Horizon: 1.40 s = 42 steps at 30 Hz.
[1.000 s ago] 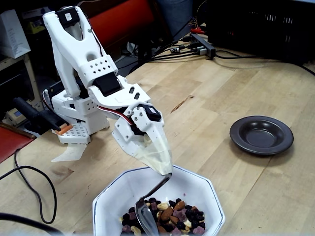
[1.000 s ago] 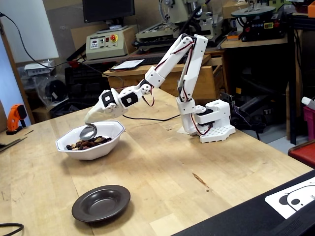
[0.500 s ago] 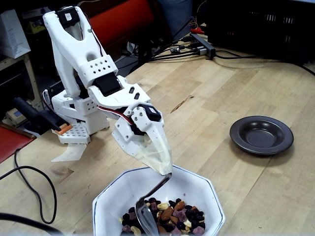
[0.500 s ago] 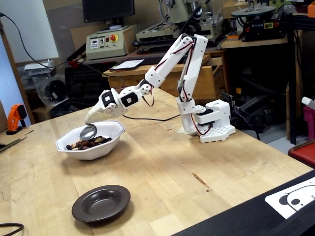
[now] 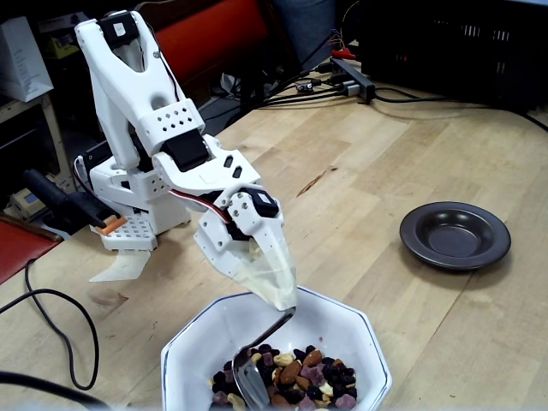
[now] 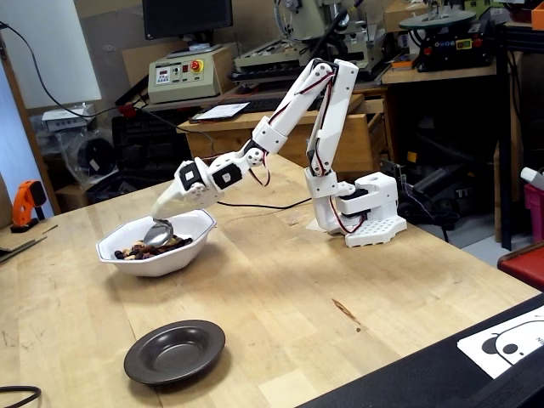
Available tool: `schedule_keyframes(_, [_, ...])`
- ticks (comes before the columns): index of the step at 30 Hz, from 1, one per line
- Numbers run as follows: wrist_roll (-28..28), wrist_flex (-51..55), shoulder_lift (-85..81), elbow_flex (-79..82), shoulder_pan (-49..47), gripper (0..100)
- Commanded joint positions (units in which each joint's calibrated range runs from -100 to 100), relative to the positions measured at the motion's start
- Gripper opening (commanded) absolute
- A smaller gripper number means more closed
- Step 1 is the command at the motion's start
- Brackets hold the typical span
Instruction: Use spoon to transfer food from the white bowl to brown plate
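The white bowl (image 5: 193, 342) (image 6: 183, 255) holds the food (image 5: 300, 377) (image 6: 144, 249), a mix of nuts and dark bits. My gripper (image 5: 282, 300) (image 6: 158, 211) hangs over the bowl's rim, shut on the handle of the spoon (image 5: 253, 377) (image 6: 157, 231). The spoon's oval end points down and sits at the edge of the food. In a fixed view the brown plate (image 5: 455, 235) lies empty to the right of the bowl. From the other side the brown plate (image 6: 175, 351) lies in front of the bowl.
The arm's base (image 5: 128, 214) (image 6: 365, 217) stands on the wooden table (image 5: 385, 154) (image 6: 340, 297). A black cable (image 5: 51, 342) loops at the left edge. Cables and a power strip (image 5: 351, 77) lie at the back. An orange tool (image 6: 28, 204) stands far left.
The gripper has lowered and tipped down a little, and the spoon's oval end has sunk toward the food.
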Motion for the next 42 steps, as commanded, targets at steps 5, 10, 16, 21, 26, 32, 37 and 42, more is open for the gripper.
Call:
schedule_keyframes(5, [4.1,-9.8,-0.5,3.0,0.3,4])
schedule_keyframes(10, [5.1,-10.7,-0.5,4.2,0.3,4])
schedule_keyframes(16, [5.8,-10.7,-0.5,4.3,1.4,4])
schedule_keyframes(21, [5.9,-10.7,-0.5,4.3,4.8,4])
schedule_keyframes(26, [5.8,-10.7,-0.5,4.3,5.7,4])
schedule_keyframes(32, [5.4,-10.6,-0.3,4.4,5.6,4])
schedule_keyframes(37, [5.4,-10.6,-0.3,8.8,5.6,4])
schedule_keyframes(42, [5.4,-10.6,-0.3,12.5,5.6,4])
